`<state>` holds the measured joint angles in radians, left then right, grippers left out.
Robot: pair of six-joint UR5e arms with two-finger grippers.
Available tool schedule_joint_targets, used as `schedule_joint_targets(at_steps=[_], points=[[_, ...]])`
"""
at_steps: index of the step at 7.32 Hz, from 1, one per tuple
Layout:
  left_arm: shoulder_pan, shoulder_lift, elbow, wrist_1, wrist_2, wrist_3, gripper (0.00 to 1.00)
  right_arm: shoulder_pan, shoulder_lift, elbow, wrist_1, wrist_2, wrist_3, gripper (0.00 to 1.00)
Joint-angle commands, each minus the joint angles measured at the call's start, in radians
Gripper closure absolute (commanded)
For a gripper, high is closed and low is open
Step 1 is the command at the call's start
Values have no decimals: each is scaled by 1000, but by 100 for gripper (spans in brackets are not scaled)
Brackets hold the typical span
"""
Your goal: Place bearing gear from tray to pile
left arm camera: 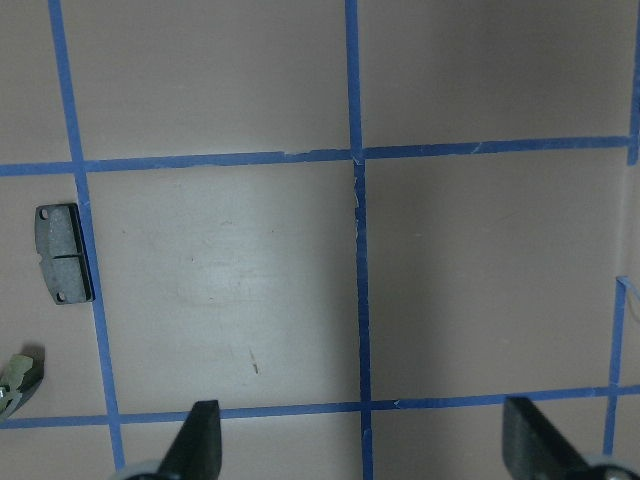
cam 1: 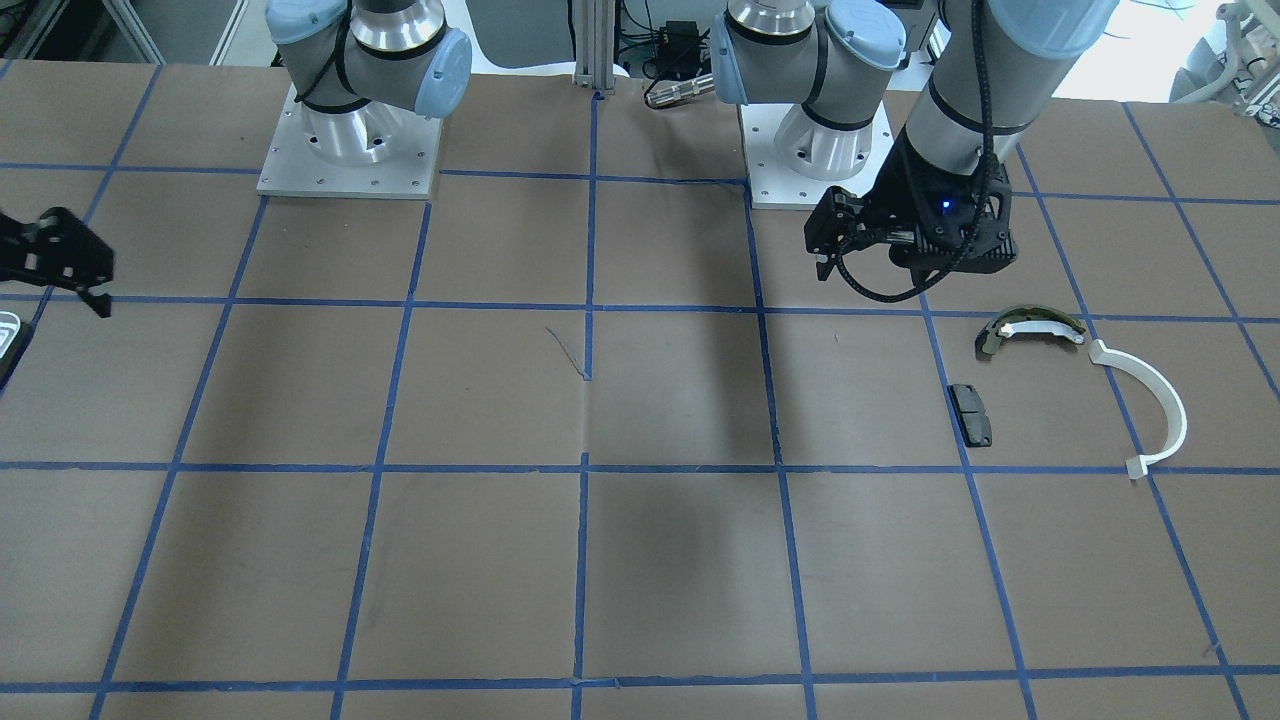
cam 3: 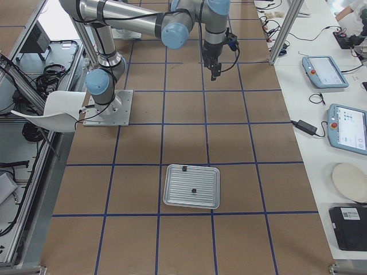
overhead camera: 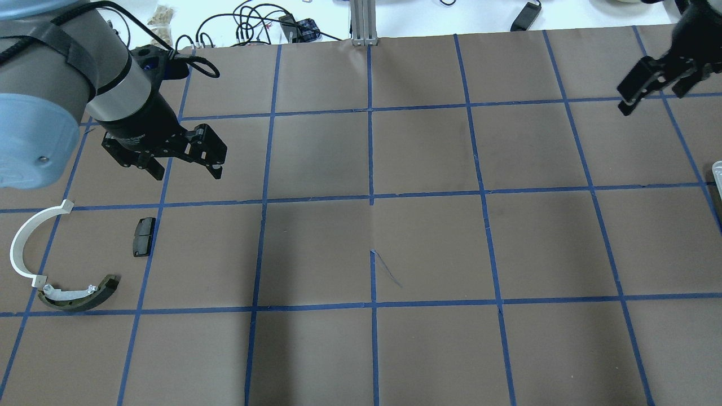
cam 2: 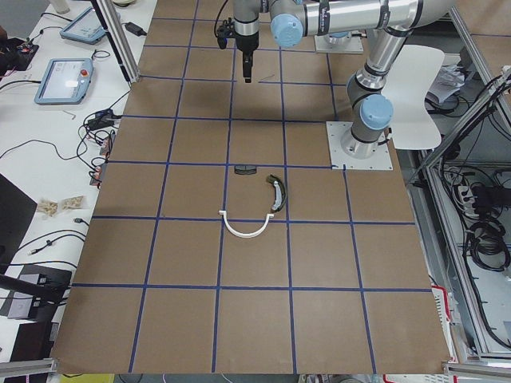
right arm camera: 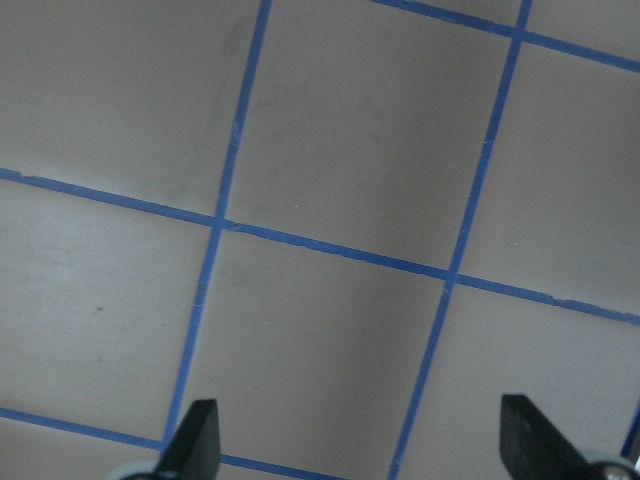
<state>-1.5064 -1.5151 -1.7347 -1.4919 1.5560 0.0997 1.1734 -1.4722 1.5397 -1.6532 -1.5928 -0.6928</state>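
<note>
You have: left end effector (left arm camera: 365, 445) wide, empty, near pad (overhead camera: 143, 237); right end effector (right arm camera: 352, 445) wide, empty, apart from tray (cam 3: 203, 179).

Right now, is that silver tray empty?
Not empty: two small dark parts sit in the tray, one near its rim, one central.

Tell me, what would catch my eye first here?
The brown table, ruled into squares by blue tape, with the left gripper and right gripper hanging open above it. Near the left one lie a white half-ring, an olive curved piece and a small black pad. A silver tray sits far off toward the robot's right.
</note>
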Motion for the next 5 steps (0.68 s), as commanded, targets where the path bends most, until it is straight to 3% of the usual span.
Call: schedule_joint_targets(at_steps=[1, 3, 5], points=[[-2, 33, -2, -10, 4, 2, 0, -206, 77, 0, -64, -3, -195, 0], [-2, 46, -5, -11, 4, 2, 0, -363, 232, -3, -306, 0, -440, 0], [-2, 30, -3, -8, 4, 2, 0, -481, 372, -18, -372, 2, -540, 0]])
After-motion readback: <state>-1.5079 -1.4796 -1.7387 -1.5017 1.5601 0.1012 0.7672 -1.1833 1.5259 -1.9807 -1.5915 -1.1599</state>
